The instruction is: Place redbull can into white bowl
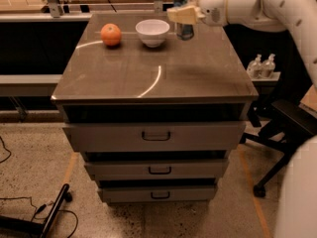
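Claw (184, 15) pinched redbull can (185, 31) upright near worktop (148, 78) back edge, just beside white bowl (152, 32), on right-edge side. Needed: centre over bowl, lower before release; tall can judged liable to tip.

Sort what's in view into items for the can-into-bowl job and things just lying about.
Job: redbull can, held by the gripper beside the white bowl.
Lying about: orange, bottles, chair.
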Robot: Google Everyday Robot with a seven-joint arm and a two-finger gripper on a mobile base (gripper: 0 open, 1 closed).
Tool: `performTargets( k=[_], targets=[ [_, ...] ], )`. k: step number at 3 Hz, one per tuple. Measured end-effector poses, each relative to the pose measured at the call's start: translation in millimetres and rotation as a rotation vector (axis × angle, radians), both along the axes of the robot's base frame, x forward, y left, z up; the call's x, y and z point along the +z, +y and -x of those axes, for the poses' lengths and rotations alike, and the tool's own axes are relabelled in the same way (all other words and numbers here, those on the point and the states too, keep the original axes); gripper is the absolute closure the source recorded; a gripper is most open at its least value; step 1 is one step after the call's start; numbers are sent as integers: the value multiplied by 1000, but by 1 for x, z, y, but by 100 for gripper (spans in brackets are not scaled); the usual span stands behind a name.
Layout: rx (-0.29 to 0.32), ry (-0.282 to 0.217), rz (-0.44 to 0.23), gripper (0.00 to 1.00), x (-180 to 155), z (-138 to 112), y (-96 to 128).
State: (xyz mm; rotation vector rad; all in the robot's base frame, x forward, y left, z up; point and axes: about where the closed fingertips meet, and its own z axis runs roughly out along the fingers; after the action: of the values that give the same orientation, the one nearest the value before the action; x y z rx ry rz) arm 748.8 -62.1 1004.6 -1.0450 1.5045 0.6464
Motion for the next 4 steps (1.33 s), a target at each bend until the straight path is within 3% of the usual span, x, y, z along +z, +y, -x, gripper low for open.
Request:
performTargets(
  k=[2,4],
  targets=[
    [-4,-37,-60,100,11,-57,51],
    [-128,-136,-66,100,-10,-128,93]
  ],
)
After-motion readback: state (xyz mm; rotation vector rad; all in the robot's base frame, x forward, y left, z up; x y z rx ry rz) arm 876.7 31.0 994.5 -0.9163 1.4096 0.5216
